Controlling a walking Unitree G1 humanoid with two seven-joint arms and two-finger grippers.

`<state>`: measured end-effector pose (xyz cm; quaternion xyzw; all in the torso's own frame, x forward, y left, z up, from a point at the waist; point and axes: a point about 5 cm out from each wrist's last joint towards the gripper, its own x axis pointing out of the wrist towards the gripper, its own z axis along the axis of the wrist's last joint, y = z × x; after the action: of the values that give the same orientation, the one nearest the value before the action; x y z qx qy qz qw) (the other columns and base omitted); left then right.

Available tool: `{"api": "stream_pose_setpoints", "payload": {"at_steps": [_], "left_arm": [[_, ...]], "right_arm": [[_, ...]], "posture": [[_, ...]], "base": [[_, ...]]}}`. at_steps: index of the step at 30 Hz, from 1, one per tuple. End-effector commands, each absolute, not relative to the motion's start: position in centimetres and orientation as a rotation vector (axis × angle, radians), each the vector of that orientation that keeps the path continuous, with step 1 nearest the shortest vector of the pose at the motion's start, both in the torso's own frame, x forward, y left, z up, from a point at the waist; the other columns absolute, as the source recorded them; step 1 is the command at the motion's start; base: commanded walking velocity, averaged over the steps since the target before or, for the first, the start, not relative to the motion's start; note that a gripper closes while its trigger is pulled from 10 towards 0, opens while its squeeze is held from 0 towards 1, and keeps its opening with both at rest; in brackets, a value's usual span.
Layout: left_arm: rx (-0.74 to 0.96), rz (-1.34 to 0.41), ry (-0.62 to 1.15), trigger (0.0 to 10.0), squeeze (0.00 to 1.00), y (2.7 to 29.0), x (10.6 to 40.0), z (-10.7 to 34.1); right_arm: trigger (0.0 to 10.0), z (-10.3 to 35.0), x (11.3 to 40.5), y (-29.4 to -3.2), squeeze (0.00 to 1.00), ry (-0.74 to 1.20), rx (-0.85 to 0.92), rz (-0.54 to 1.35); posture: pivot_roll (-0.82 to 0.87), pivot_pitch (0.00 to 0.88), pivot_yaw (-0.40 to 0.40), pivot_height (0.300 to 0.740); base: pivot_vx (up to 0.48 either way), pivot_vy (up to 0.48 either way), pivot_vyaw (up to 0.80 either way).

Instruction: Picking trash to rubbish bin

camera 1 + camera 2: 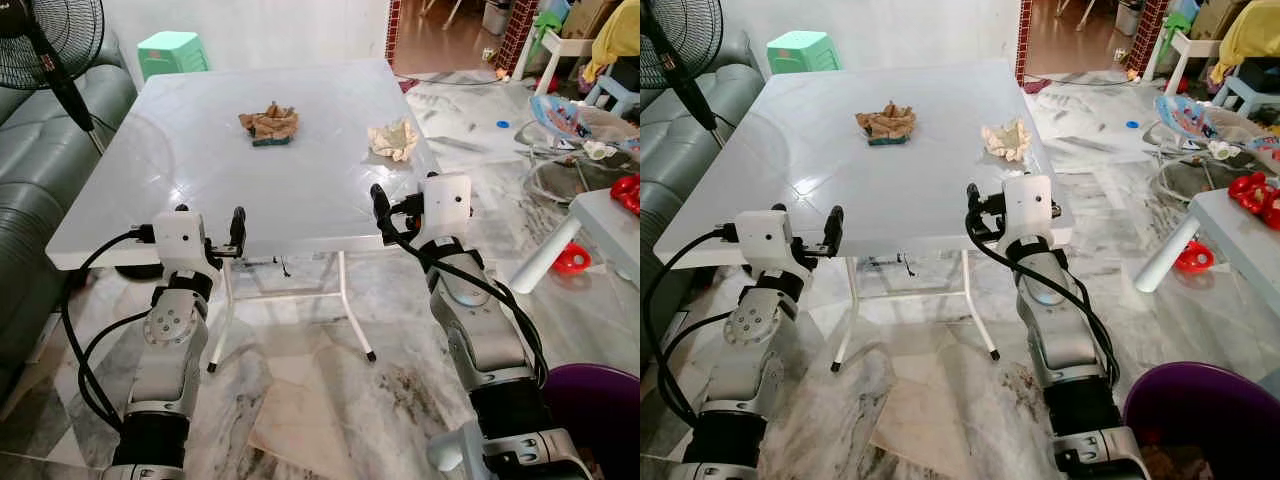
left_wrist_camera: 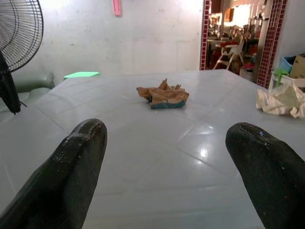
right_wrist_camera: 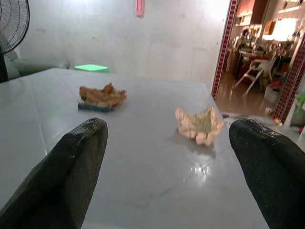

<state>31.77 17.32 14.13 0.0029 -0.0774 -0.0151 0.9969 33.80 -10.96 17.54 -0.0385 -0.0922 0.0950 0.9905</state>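
A white square folding table (image 1: 200, 190) stands on a marbled floor, seen from the robot's head looking down. Two pieces of crumpled trash lie on its far half. A brown crumpled paper (image 1: 269, 124), sitting on something teal, lies near the middle of the far side. A cream crumpled paper (image 1: 394, 138) lies to its right, close to the table's right edge.

Both arms are raised to the table's near edge. The left gripper (image 1: 235, 228) sits at the near left part of the edge, its two black fingers (image 2: 71, 167) spread wide apart and holding nothing. The brown paper lies well ahead of it, slightly to the right.

The right gripper (image 1: 380, 205) sits at the near right part of the edge, fingers (image 3: 66, 167) also spread wide and empty. The cream paper lies ahead of it, nearer than the brown one but still apart from the fingertips.

A purple bin (image 1: 1205, 415) stands on the floor at the robot's right side. A dark sofa (image 1: 30, 170) and a standing fan (image 1: 45, 40) are at the left.
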Motion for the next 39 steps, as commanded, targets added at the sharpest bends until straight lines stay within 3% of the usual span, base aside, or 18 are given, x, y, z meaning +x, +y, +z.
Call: {"api": "stream_pose_setpoints", "payload": {"at_steps": [1, 30, 39], "left_arm": [[0.006, -0.040, -0.173, 10.0, 0.00, 17.23, 31.94, 14.81], [-0.001, -0.051, -0.160, 10.0, 0.00, 16.89, 31.86, 14.59], [0.002, -0.034, -0.147, 10.0, 0.00, 17.21, 31.84, 14.39]], "right_arm": [[10.0, 18.20, 33.98, -10.71, 0.00, -0.214, -0.085, 0.195], [10.0, 18.04, 34.03, -10.59, 0.00, -0.212, -0.085, 0.204], [10.0, 17.95, 34.00, -10.36, 0.00, -0.207, -0.085, 0.220]], "posture": [[-0.03, 0.037, 0.023, 0.740], [-0.04, 0.038, 0.026, 0.740], [-0.04, 0.040, 0.024, 0.740]], "base": [[0.266, 0.000, 0.00], [0.357, 0.000, 0.00], [0.265, 0.387, 0.00]]}}
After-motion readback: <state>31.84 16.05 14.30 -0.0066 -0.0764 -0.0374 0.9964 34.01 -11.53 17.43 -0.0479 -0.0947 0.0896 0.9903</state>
